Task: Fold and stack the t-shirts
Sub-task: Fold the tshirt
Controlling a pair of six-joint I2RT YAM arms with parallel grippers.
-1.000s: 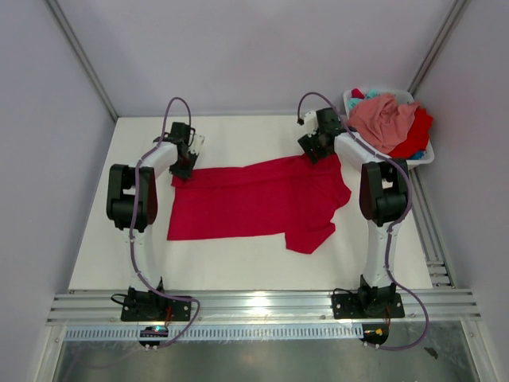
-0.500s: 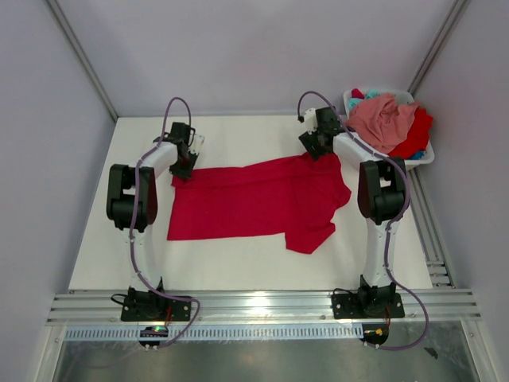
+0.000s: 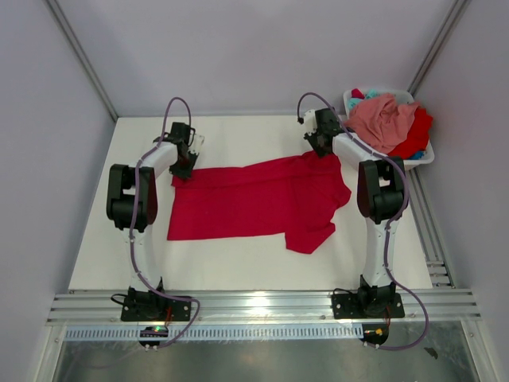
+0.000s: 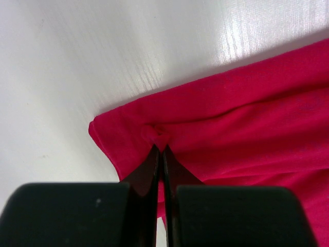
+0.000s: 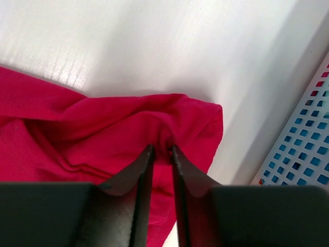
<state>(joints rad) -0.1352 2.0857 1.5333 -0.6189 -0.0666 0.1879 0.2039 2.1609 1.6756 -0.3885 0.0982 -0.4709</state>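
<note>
White laminate worktop (image 3: 238, 255) fills my overhead view. Pale grey walls (image 3: 262, 56) close it in on 3 sides, and an aluminium rail (image 3: 262, 306) runs along the near edge where both arm bases are bolted. At the far right corner sits a white plastic basket (image 3: 427, 157). A salmon pink t-shirt (image 3: 383, 118) is heaped on top of it, with bright red cloth (image 3: 417, 135) under that and a bit of teal cloth (image 3: 371, 95) at the back. The red t-shirt (image 3: 254, 199) lies spread wide across the middle of the worktop, 1 sleeve pointing toward the near edge on the right side.

My left end effector (image 4: 160, 150) is clenched. On the left wrist camera the 2 fingertips meet, with a small pucker of the red t-shirt pinched between them just inside its far left corner. My right end effector (image 5: 160, 149) is closed down on a raised fold of the same shirt at its far right corner. Its fingers stand a narrow slit apart with the cloth ridge caught between them, and the basket's grid wall shows just to the right.

The left arm (image 3: 127, 195) reaches forward from its base, elbow folded back, wrist dropped onto the shirt's far edge. The right arm (image 3: 382, 191) mirrors it, forearm angling left beside the basket.
</note>
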